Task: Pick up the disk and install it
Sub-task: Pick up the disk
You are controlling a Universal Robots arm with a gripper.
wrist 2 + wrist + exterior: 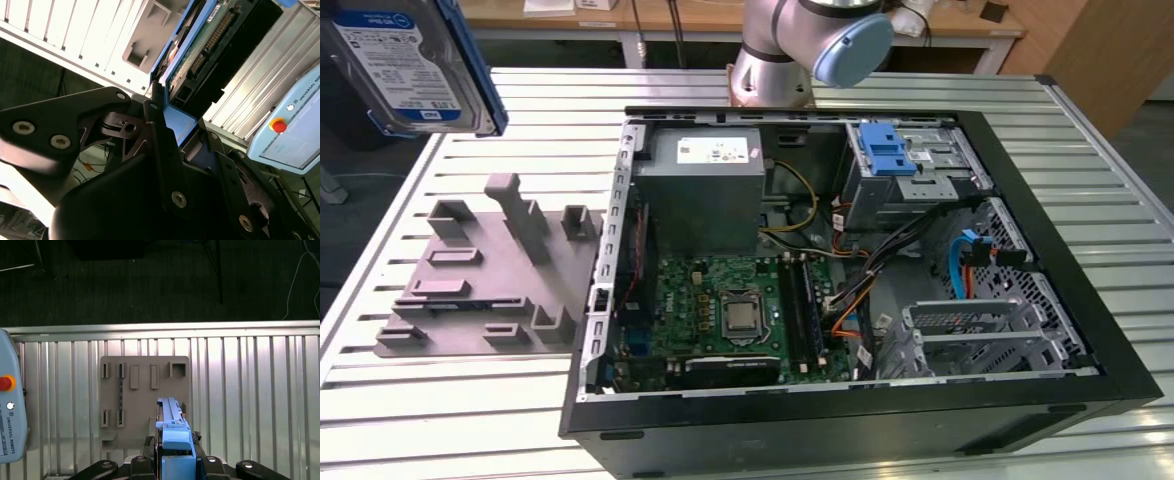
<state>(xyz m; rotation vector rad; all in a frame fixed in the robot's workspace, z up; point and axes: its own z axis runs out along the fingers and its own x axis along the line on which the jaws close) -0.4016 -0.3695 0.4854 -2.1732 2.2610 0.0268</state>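
The disk (407, 65) hangs in the air at the exterior view's upper left, its blue-and-white label facing that camera and blue rails along its edges. It is high above the slatted table, apart from the open computer case (1067, 300). In the second wrist view my gripper (181, 125) is shut on the disk (210, 45), with a black finger (159, 140) pressed against a blue rail. In the first wrist view the disk (172, 422) appears edge-on between the fingers of the gripper (175, 462).
A grey holder plate (480, 270) with upright slots lies on the slatted table beside the case, below the gripper (145, 400). Inside the case a drive cage with a blue latch (887, 150) sits at the far corner. A teach pendant (295, 130) lies near the table's edge.
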